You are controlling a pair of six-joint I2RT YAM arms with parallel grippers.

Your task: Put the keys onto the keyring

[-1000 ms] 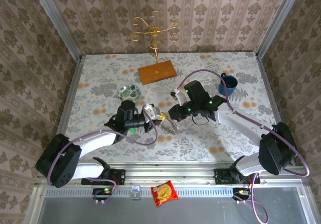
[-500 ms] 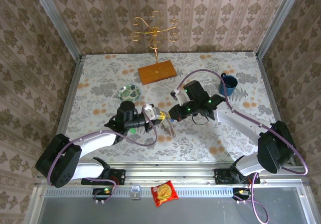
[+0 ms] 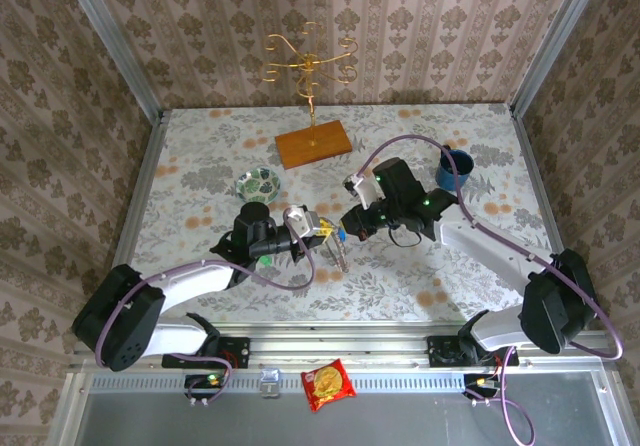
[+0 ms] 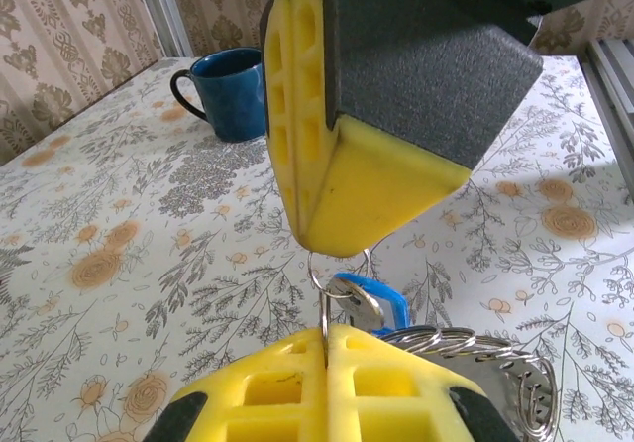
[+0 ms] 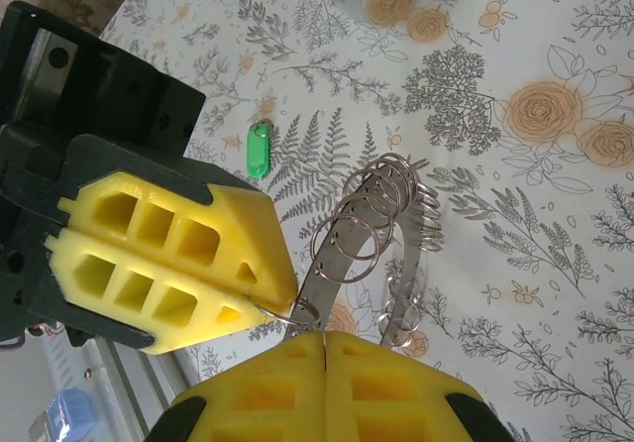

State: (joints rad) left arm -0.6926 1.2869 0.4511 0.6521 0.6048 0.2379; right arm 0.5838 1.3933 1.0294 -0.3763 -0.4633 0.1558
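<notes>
My left gripper (image 3: 322,232) and right gripper (image 3: 346,228) meet tip to tip above the middle of the table. The keyring (image 5: 388,226), a grey metal band strung with several small split rings, hangs between them (image 3: 341,254). In the right wrist view my right gripper (image 5: 325,341) is shut at the band's lower end. My left gripper (image 4: 326,345) is shut on a thin split ring, and the blue key (image 4: 372,299) hangs on that ring. The right gripper's yellow fingers (image 4: 342,179) touch the top of the ring. The green key (image 5: 260,151) lies flat on the tablecloth.
A green-white bowl (image 3: 259,183) sits at the back left of the grippers. A blue mug (image 3: 455,169) stands at the right (image 4: 233,90). A wooden block with a gold stand (image 3: 313,144) is at the back. A snack packet (image 3: 328,383) lies on the front rail.
My right wrist has drifted a little back and to the right, and the hanging keyring has swung slightly left with it. Both grippers stay shut and tip to tip.
</notes>
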